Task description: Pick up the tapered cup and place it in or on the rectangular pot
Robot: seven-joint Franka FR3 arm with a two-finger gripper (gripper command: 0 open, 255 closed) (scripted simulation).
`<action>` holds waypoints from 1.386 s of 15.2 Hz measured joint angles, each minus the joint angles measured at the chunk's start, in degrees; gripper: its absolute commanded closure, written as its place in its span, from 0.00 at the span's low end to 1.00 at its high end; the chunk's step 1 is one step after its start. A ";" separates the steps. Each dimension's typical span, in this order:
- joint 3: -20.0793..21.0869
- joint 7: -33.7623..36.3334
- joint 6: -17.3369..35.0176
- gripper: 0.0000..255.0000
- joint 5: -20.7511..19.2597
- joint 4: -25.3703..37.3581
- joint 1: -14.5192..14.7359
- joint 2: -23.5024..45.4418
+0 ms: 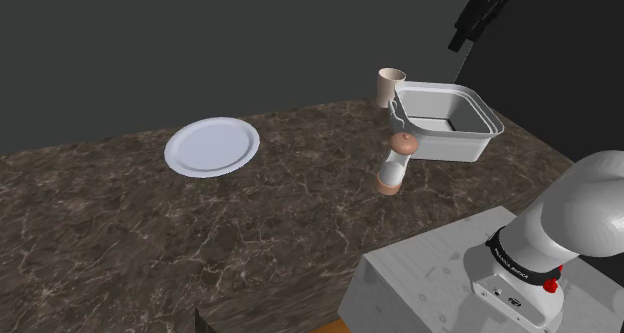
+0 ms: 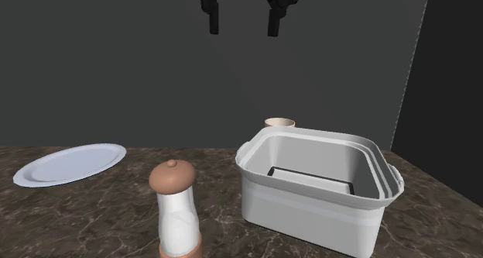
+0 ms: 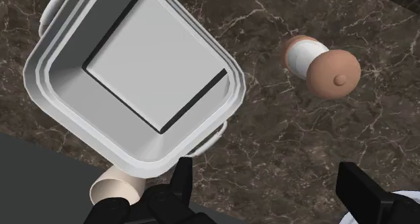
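Observation:
The tapered cup (image 1: 390, 82) is a small beige cup standing upright on the dark marble counter, right behind the rectangular pot (image 1: 470, 141). The pot is white, deep and empty, with small side handles. In the second exterior view the cup's rim (image 2: 279, 124) peeks over the pot's far wall (image 2: 310, 198). My black gripper (image 2: 242, 18) hangs open, high above the pot and cup, with nothing between its fingers. In the wrist view the cup (image 3: 116, 185) lies beyond one finger, beside the pot (image 3: 202, 51); my gripper (image 3: 266, 182) is above bare counter.
A white shaker with a brown domed cap (image 1: 397, 164) stands in front of the pot, toward the stand (image 1: 430, 281). A white plate (image 1: 212, 146) lies far off at the shoulder view's left. Dark walls rise behind the counter.

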 measured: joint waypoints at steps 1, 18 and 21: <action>0.00 0.00 0.00 0.00 0.00 0.00 0.00 0.00; -7.25 -13.00 24.00 0.00 -5.82 1.60 -0.33 25.85; -8.50 -15.60 28.07 0.00 -5.90 4.24 -0.47 32.49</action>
